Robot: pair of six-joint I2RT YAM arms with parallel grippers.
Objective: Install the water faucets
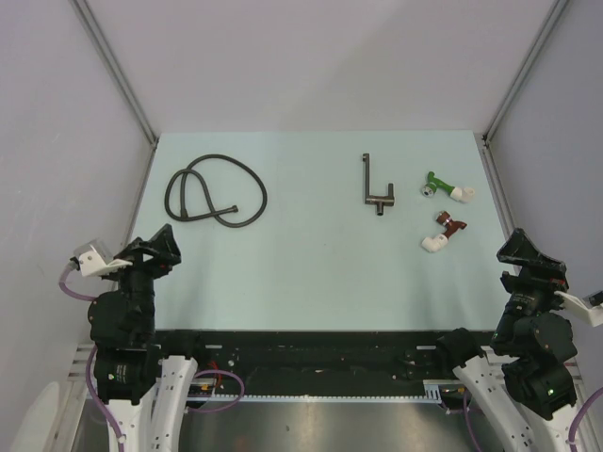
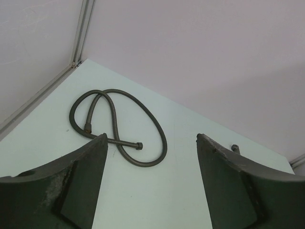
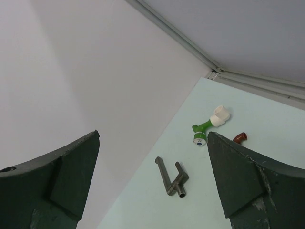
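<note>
faucet (image 1: 377, 199): untouched, judged rigid, light, slick metal | grip: short t-body, not thin arm | left gripper (image 1: 156, 245), right gripper (image 1: 521, 248): jaws wide apart, holding nothing

Pale table (image 1: 311, 282) bears coiled hose (image 1: 264, 193), faucet (image 1: 366, 179), green fitting (image 1: 438, 182) and (nearer) dark-red fitting (image 1: 444, 232).

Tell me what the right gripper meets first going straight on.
Probably the back wall; the faucet is low between the open fingers of the right gripper; the green fitting lies to one side. Depth is unclear.
</note>
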